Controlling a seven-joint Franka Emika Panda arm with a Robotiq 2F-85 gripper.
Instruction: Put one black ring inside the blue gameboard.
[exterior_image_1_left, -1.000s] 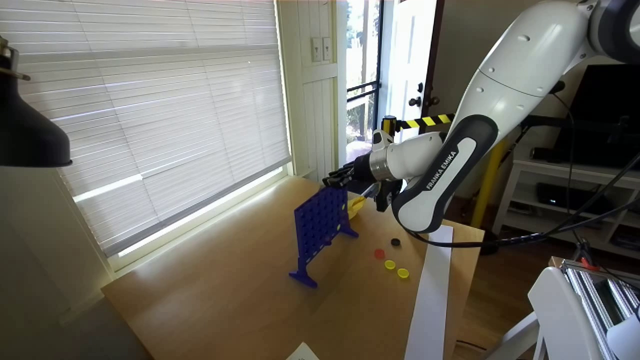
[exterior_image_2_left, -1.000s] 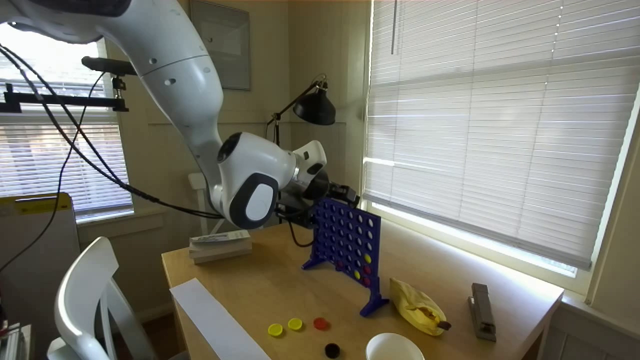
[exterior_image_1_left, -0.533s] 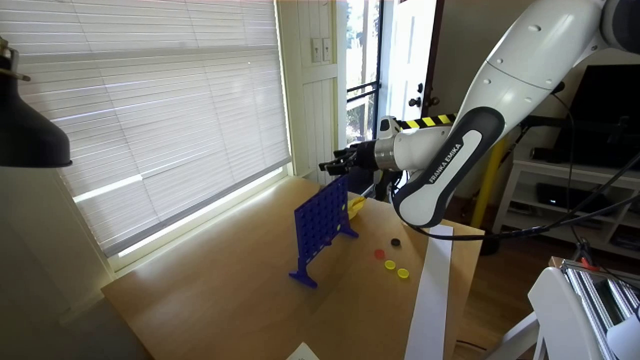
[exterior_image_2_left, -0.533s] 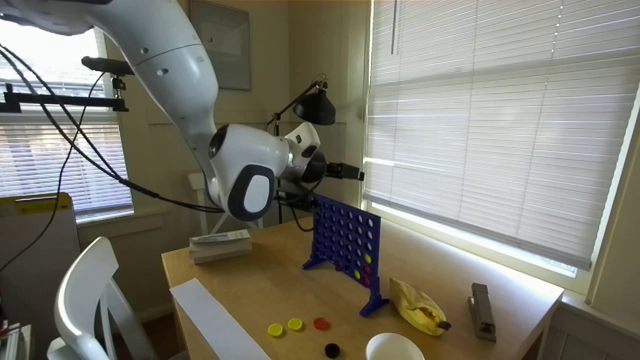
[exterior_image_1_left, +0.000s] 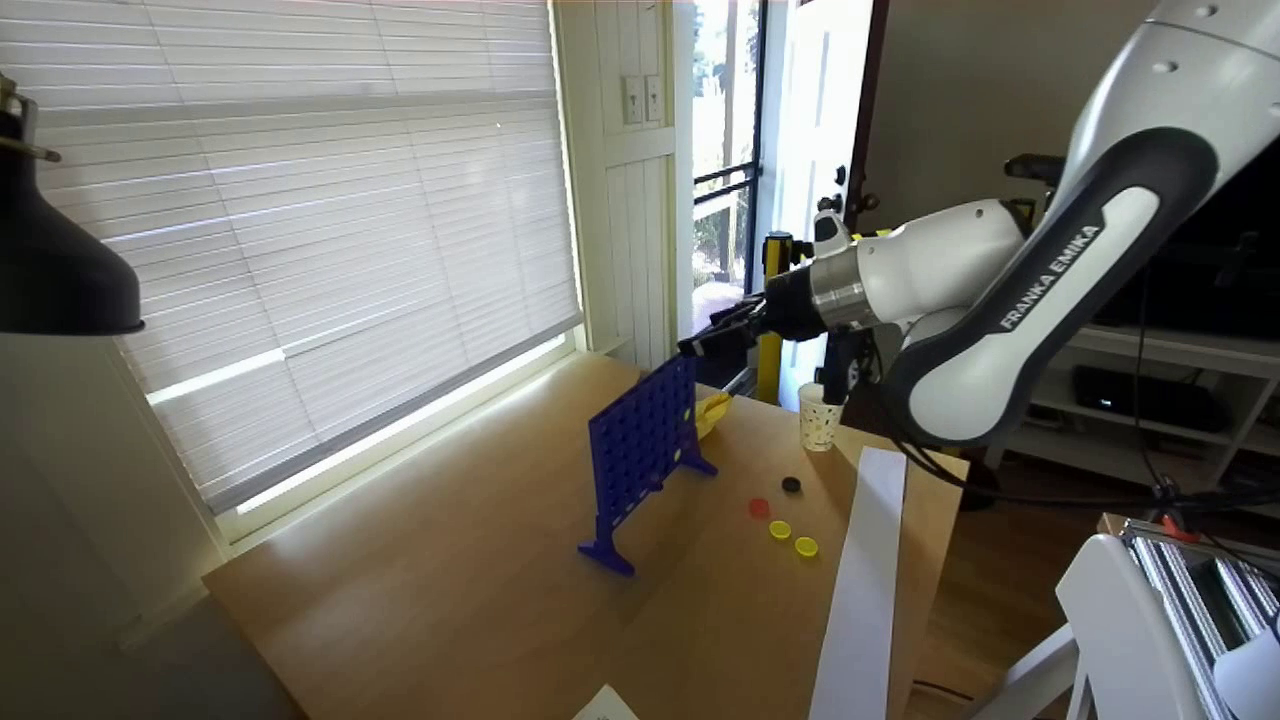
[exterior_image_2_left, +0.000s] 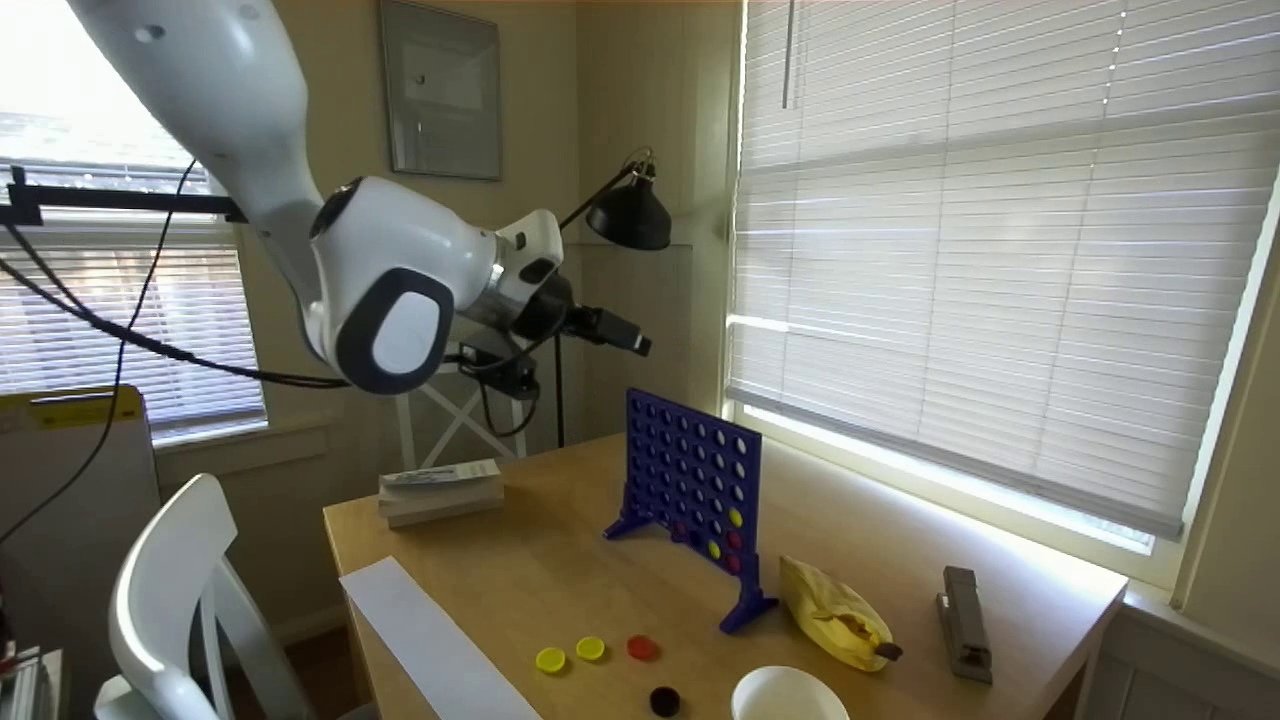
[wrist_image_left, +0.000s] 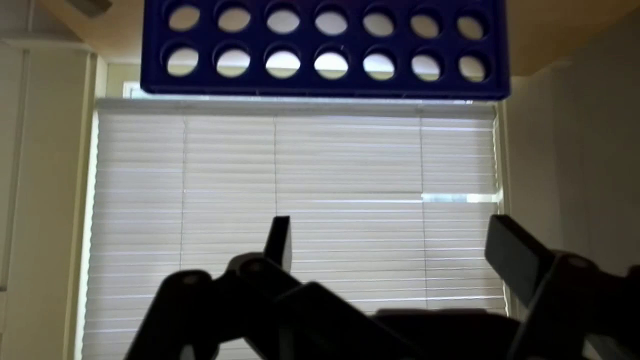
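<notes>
Currently the gripper (wrist_image_left: 392, 237) is unclosed: in the wrist view its fingers (wrist_image_left: 517, 262) stand wide apart, with blinds (wrist_image_left: 350, 170) showing through the gap. Wrist picture is inverted; two rows of holes of the board (wrist_image_left: 325, 87) run across its upper border, board and fingers well separated in frame.

Task piece: the ring (exterior_image_2_left: 664, 701) lies flat on the table (exterior_image_2_left: 540, 570), outside the board, near the red token (exterior_image_2_left: 642, 648) and the cup (exterior_image_1_left: 818, 425). Two yellow tokens (exterior_image_2_left: 590, 649) lie just beside each other, near the red one.

Board stands upright on its feet. In an exterior view a few red and yellow discs (exterior_image_2_left: 735, 517) show in its lower holes, mostly toward the end nearest the yellow banana-like item (exterior_image_2_left: 838, 613). Same view: the arm (exterior_image_2_left: 390, 240) holds the gripper in the air, fingertips higher than the board's top edge, a gap between them.

Remaining items: stapler (exterior_image_2_left: 965, 622) near the banana-like item; pale stack (exterior_image_2_left: 440, 495) at a table corner; white strip (exterior_image_2_left: 440, 640) along the table's edge, well apart from the board; white chair (exterior_image_2_left: 175, 590) beside the table; black lamp (exterior_image_2_left: 630, 215) past it.
</notes>
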